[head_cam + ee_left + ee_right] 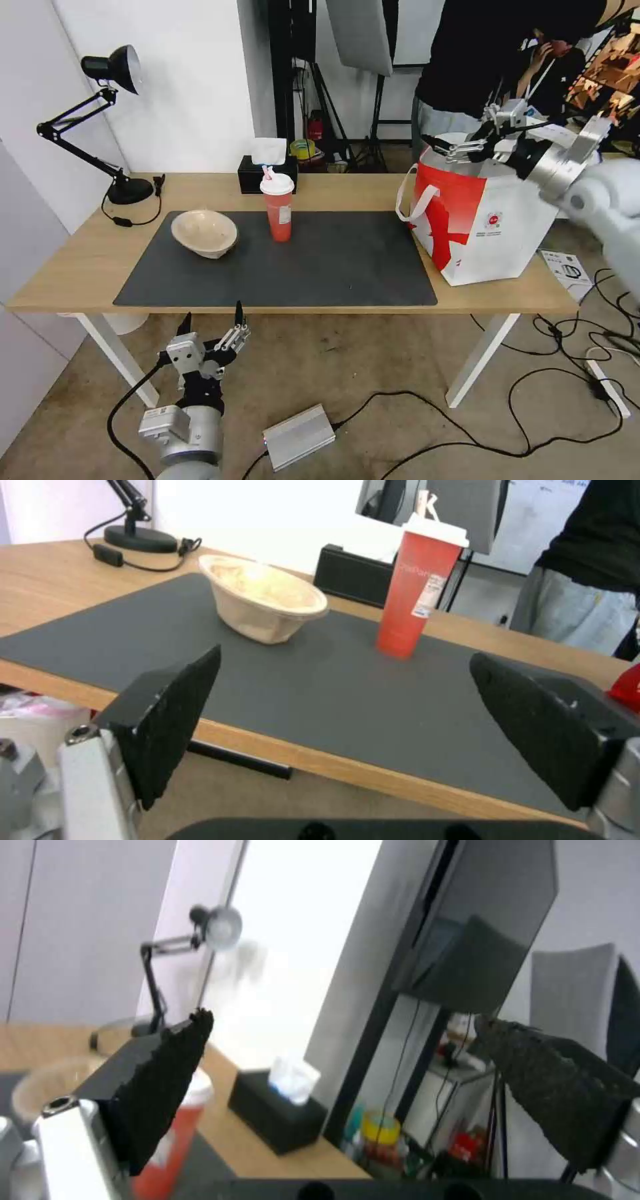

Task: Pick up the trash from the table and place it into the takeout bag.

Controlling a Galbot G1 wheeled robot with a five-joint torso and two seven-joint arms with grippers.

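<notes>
The right gripper (448,150) was held above the open mouth of the bag (497,227), which stood at the tabletop's (73,260) right end. Its fingers (170,1080) were seen spread wide in the right wrist view, with nothing between them. The white bowl could not be made out on the tabletop; whether it lay inside the bag could not be told.

The left gripper (212,327) was parked in front of the near edge of the tabletop, towards its left end. Its fingers (170,715) were likewise apart and empty.

Two pieces of trash were left on the mat (320,267). The beige bowl (204,233) sat in the mat's far-left part. The cup (277,207) stood upright just beside the mat's far edge, near the middle, well apart from the bowl.

Several risks could be judged from here. The right arm was poised close over the bag's rim and handles (408,197); a careless sweep could catch a handle and drag or tip the bag, which stood near the tabletop's right end. The cup was tall and narrow, so it could be toppled by a glancing finger, and any drink inside might be spilled if its lid gave way. The bowl's sloping wall offered a poor hold, so a pinch on the rim might slip. The left gripper, being in front of the near edge and above the tabletop's height, would clear the tabletop if raised straight up.
</notes>
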